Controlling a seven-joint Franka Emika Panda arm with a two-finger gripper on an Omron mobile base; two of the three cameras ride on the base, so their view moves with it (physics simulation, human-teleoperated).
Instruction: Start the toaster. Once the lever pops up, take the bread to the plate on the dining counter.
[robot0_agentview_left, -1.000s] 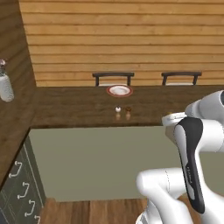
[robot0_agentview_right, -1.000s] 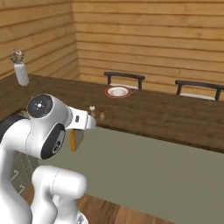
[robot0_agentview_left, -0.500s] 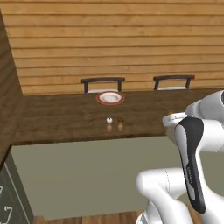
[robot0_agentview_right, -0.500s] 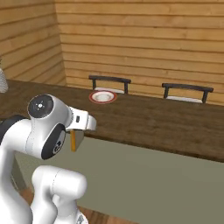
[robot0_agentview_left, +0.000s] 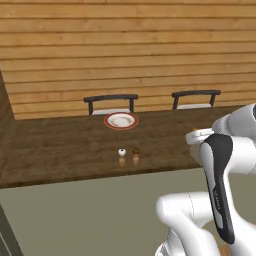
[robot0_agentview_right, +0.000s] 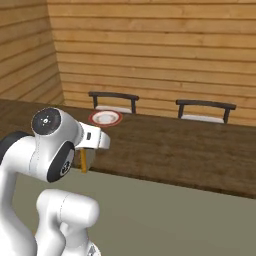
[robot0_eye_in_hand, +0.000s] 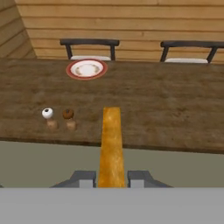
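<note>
My gripper (robot0_eye_in_hand: 111, 179) is shut on the bread (robot0_eye_in_hand: 110, 144), a tan slice held edge-on that juts forward from between the two fingers (robot0_eye_in_hand: 83, 178). From the right base view the bread (robot0_agentview_right: 83, 161) hangs as a thin golden strip under the hand, at the near edge of the dining counter (robot0_agentview_right: 175, 145). The white plate (robot0_eye_in_hand: 87, 69) with its red-orange rim lies bare at the counter's far side, ahead and to the left of the bread. That plate (robot0_agentview_left: 120, 120) (robot0_agentview_right: 105, 118) sits just in front of a chair. The toaster is out of view.
Two small shakers, one white (robot0_eye_in_hand: 47, 113) and one brown (robot0_eye_in_hand: 68, 114), stand on the dining counter (robot0_eye_in_hand: 166, 105) between hand and plate. Two dark chairs (robot0_agentview_left: 110, 100) (robot0_agentview_left: 196, 95) stand behind the counter against a plank wall. A wood side wall rises at left (robot0_agentview_right: 25, 55).
The whole picture has shifted, so the base has driven along and nearer the counter. The plate and chairs now sit larger and more central. The bread stays in my grip.
</note>
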